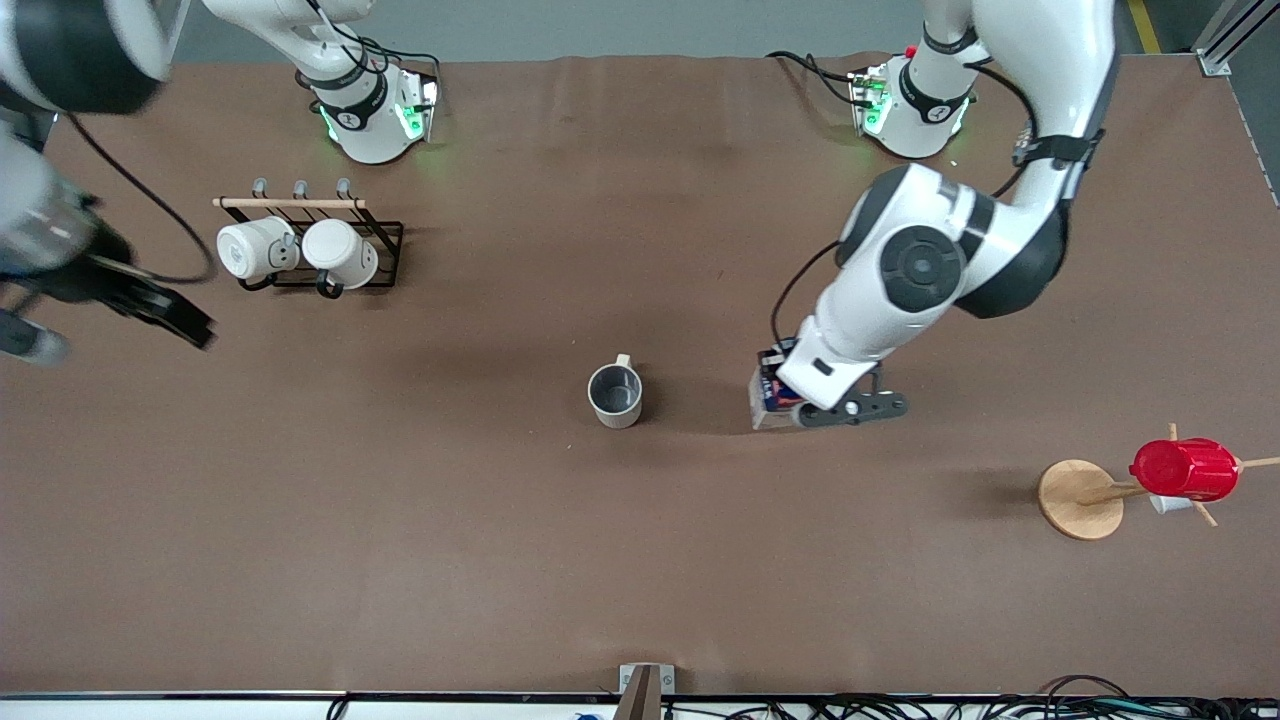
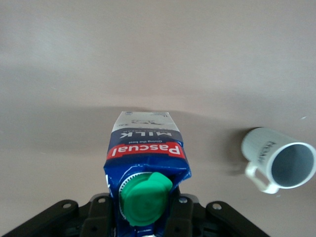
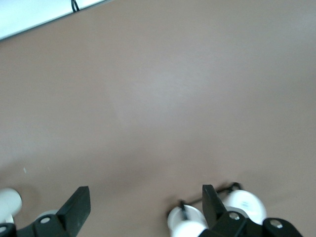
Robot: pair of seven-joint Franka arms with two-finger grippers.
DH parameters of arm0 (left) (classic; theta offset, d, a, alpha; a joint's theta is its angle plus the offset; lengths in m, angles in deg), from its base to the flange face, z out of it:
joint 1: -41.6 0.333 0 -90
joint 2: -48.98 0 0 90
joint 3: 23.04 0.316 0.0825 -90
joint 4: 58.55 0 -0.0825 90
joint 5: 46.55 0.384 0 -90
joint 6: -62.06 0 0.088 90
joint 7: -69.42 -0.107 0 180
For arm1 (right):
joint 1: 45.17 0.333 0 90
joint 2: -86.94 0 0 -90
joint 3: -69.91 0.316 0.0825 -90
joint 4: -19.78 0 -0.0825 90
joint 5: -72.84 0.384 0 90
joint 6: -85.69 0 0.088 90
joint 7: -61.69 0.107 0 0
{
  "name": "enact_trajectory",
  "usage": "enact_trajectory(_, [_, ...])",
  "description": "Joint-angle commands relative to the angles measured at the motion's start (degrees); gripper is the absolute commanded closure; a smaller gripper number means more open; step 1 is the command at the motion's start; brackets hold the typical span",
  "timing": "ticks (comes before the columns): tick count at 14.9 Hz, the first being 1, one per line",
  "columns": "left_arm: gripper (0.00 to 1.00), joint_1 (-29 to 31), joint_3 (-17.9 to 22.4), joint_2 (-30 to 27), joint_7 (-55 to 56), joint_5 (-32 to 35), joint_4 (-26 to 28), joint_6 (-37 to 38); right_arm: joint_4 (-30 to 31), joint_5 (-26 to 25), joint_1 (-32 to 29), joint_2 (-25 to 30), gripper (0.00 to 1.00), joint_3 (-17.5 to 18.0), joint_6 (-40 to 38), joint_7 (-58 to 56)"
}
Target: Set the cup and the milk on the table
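Observation:
The milk [image 1: 768, 392] is a blue and white carton with a green cap [image 2: 146, 195]. It is upright, and I cannot tell whether its base touches the table [image 1: 400, 520]. My left gripper [image 1: 796, 408] is shut on its upper part, with black fingers [image 2: 183, 216] on both sides of the cap. The cup [image 1: 614, 394], off-white with a grey inside, stands upright on the table beside the milk, toward the right arm's end. It also shows in the left wrist view [image 2: 279, 158]. My right gripper [image 1: 183, 322] is open and empty [image 3: 143, 205], moving in the air beside the mug rack.
A black wire rack [image 1: 385, 240] holds two white mugs [image 1: 255, 248] [image 1: 340, 252] near the right arm's base. A wooden stand [image 1: 1078, 498] carries a red cup [image 1: 1185, 470] toward the left arm's end, nearer the front camera.

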Motion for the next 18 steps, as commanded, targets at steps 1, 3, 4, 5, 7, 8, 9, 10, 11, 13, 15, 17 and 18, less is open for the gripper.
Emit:
enact_trajectory(1, [0.63, -3.69, 0.53, 5.92, 4.99, 0.27, -7.21, 0.37, -0.48, 4.78, -4.89, 3.13, 0.0, -1.86, -5.65, -12.33])
enact_trajectory(3, [0.63, -5.72, 0.79, 8.74, 7.62, 0.27, -9.41, -1.29, -2.52, 4.96, -1.57, 2.69, 0.0, -7.21, -6.99, -14.47])
enact_trajectory(4, [0.63, -6.77, 0.88, 9.88, 9.38, 0.27, -10.12, -2.7, -2.52, 5.4, -0.86, 2.6, 0.0, -9.24, -6.82, -14.47])
enact_trajectory(5, [0.63, -7.82, 0.97, 11.2, 11.57, 0.53, -11.26, -3.32, -2.52, 5.67, -0.94, 2.6, 0.0, -8.74, -6.55, -14.56])
enact_trajectory(7, [0.63, -8.53, 0.97, 12.09, 13.43, 0.54, -11.97, -3.41, -2.52, 5.58, -1.2, 2.69, 0.0, -6.72, -6.72, -14.47])
enact_trajectory(8, [0.63, -8.62, 0.97, 12.27, 13.53, 0.45, -12.41, -3.67, -2.52, 5.58, -1.38, 2.69, 0.0, -6.19, -7.16, -14.47])
enact_trajectory(9, [0.63, -9.23, 0.97, 12.96, 13.96, 0.45, -13.28, -3.68, -2.43, 5.58, -1.29, 2.77, 0.0, -5.92, -7.25, -14.47])
enact_trajectory(10, [0.63, -10.02, 0.97, 13.41, 15.45, 0.54, -13.9, -3.68, -2.52, 5.67, -1.2, 2.77, 0.0, -5.84, -7.25, -14.39])
enact_trajectory(11, [0.63, -10.47, 0.97, 13.76, 16.07, 0.54, -13.99, -3.68, -2.52, 5.67, -1.03, 2.77, 0.0, -5.83, -7.17, -14.21])
enact_trajectory(13, [0.63, -10.73, 0.97, 14.11, 16.08, 0.45, -13.99, -3.76, -2.52, 5.67, -0.68, 2.77, 0.0, -5.83, -6.38, -13.95])
enact_trajectory(15, [0.61, -11.26, 0.97, 14.29, 16.08, 0.45, -13.99, -3.77, -2.43, 5.67, -0.59, 2.69, 0.0, -5.83, -4.37, -13.95])
enact_trajectory(17, [0.59, -11.26, 0.88, 14.46, 16.08, 0.45, -13.99, -3.77, -2.43, 5.67, -0.68, 2.6, 0.0, -5.83, -4.0, -13.95])
enact_trajectory(18, [0.49, -11.26, 0.88, 14.47, 16.08, 0.45, -13.91, -3.77, -2.43, 5.67, -0.68, 2.69, 0.0, -5.83, -4.09, -13.95])
